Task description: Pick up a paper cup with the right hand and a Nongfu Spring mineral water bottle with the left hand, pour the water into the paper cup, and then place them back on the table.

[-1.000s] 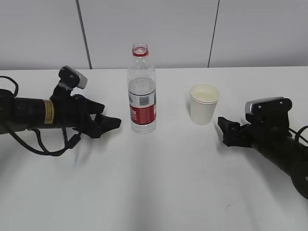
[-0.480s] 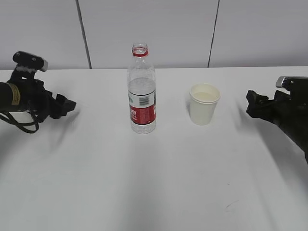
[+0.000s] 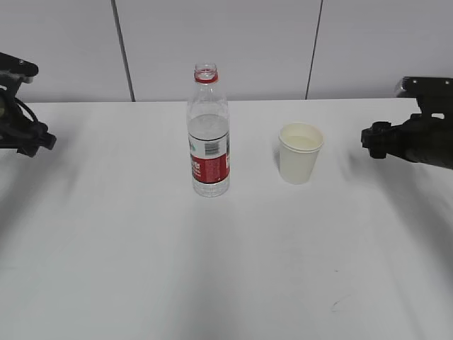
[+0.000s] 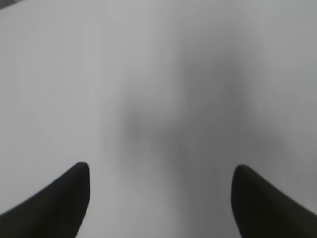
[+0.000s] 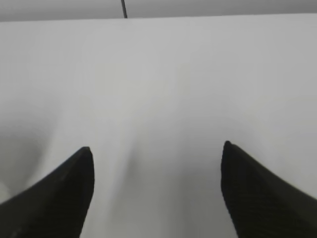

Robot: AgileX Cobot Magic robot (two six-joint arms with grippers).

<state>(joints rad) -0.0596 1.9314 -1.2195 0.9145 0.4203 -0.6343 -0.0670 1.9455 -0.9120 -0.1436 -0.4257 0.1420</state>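
Observation:
The Nongfu Spring mineral water bottle point(image 3: 209, 134) stands upright and uncapped on the white table point(image 3: 226, 269), partly filled. The paper cup point(image 3: 300, 152) stands upright to its right with liquid in it. My left gripper point(image 3: 39, 144) is at the far left edge, well away from the bottle. My right gripper point(image 3: 368, 137) is at the far right, apart from the cup. In the left wrist view the left gripper point(image 4: 161, 171) is open over bare table, holding nothing. In the right wrist view the right gripper point(image 5: 157, 151) is open and empty too.
A pale panelled wall point(image 3: 226, 42) rises behind the table's far edge. A faint dark scuff point(image 3: 338, 303) marks the table near the front right.
Both arms have pulled back outward from the bottle and cup, the left to the far left edge, the right to the far right and higher. Bottle and cup have not moved.

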